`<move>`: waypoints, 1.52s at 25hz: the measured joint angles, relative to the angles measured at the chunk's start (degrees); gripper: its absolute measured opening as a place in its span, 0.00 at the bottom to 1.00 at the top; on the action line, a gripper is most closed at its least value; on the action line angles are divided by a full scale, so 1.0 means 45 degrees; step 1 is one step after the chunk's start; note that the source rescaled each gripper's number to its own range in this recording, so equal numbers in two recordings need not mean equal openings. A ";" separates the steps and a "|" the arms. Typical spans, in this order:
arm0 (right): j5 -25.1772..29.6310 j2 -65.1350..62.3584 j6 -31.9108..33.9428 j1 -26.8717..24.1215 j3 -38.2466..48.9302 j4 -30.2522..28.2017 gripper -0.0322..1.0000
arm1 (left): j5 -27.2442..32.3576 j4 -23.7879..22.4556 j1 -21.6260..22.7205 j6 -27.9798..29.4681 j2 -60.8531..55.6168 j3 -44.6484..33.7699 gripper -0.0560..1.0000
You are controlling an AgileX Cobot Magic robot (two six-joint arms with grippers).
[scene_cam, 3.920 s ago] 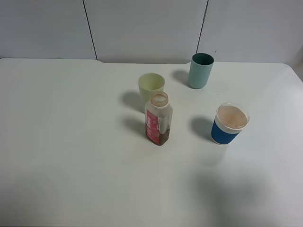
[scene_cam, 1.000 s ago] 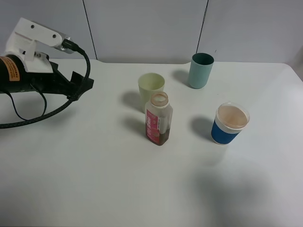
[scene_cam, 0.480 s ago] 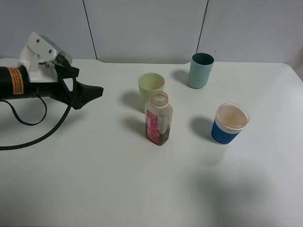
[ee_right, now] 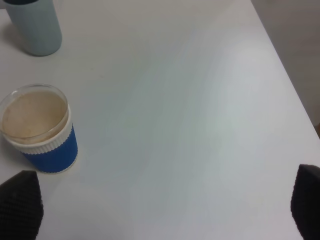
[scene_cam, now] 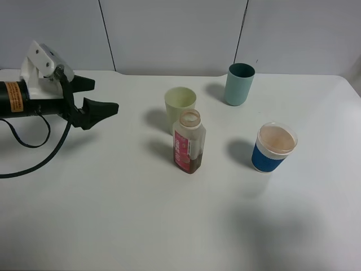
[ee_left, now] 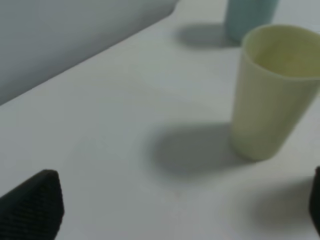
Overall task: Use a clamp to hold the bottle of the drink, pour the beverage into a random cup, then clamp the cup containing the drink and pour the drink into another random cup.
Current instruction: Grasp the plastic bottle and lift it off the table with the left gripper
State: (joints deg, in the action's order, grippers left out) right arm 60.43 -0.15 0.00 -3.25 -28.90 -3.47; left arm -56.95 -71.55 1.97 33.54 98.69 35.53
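One arm (scene_cam: pixel 35 105) extends level; jaws wide apart.

In the high view the left arm (scene_cam: pixel 22 100) runs off the left edge of the frame. The print on its orange sticker (scene_cam: pixel 15 97) and on the bottle's (scene_cam: pixel 193 140) pink label (scene_cam: pixel 181 148) is too small for us to read. The left wrist view is soft: we get only dark fingertips (ee_left: pixel 32 205) of the left gripper (scene_cam: pixel 104 95), and the teal cup (ee_left: pixel 250 17) is cut off above its base. The right wrist view shows just two fingertips (ee_right: pixel 20 205) of the right gripper (ee_right: pixel 162 205). We cannot tell what the tan surface inside the blue-banded cup (ee_right: pixel 47 150) is.
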 joint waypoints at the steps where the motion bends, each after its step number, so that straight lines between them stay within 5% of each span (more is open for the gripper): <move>1: 0.0000 0.0000 0.0000 0.0000 0.0000 0.0000 1.00 | -0.0317 -0.0601 0.0000 0.0000 0.0300 0.0303 1.00; 6: 0.0000 0.0000 0.0000 0.0000 0.0000 0.0000 1.00 | -0.1762 -0.3492 0.0000 0.0000 0.1781 0.1999 1.00; 10: 0.0000 0.0000 0.0000 0.0000 0.0000 0.0000 1.00 | -0.1895 -0.4753 0.0000 -0.0011 0.2466 0.2778 1.00; 19: 0.0000 0.0000 0.0000 0.0000 0.0000 0.0000 1.00 | -0.1904 -0.5353 -0.0083 -0.0520 0.3222 0.3122 1.00; 38: 0.0000 0.0000 0.0000 0.0000 0.0000 0.0000 1.00 | -0.1302 -0.5673 -0.2439 -0.0766 0.4053 0.3624 1.00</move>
State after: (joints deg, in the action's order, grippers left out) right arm 60.43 -0.15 0.00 -3.25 -28.90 -3.47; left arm -62.81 -97.08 -9.00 30.10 116.93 51.84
